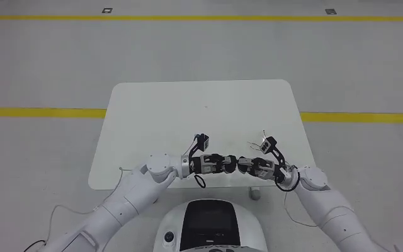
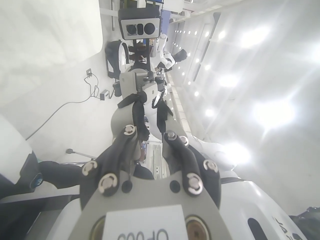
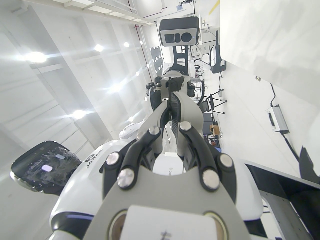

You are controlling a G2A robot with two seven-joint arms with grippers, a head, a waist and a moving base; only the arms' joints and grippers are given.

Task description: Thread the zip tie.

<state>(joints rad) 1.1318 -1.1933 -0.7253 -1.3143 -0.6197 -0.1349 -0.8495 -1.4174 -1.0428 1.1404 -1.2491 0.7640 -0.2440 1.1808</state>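
My two grippers meet tip to tip just above the front edge of the white table [image 1: 201, 107]. The left gripper [image 1: 227, 163] comes in from the left and the right gripper [image 1: 242, 165] from the right. In the left wrist view the left gripper [image 2: 139, 101] is closing on a black zip tie [image 2: 125, 103], with a short end sticking out sideways. The right gripper [image 2: 150, 76] faces it closely. In the right wrist view the right gripper [image 3: 172, 98] has its fingers pressed together on a thin dark strip, and the left gripper [image 3: 172, 83] is right beyond it. The strip's joint between the tips is hidden.
The tabletop beyond the grippers is bare white with rounded corners. Yellow floor lines [image 1: 50, 112] run behind and beside it. A cable and power box [image 3: 277, 119] lie on the floor to one side.
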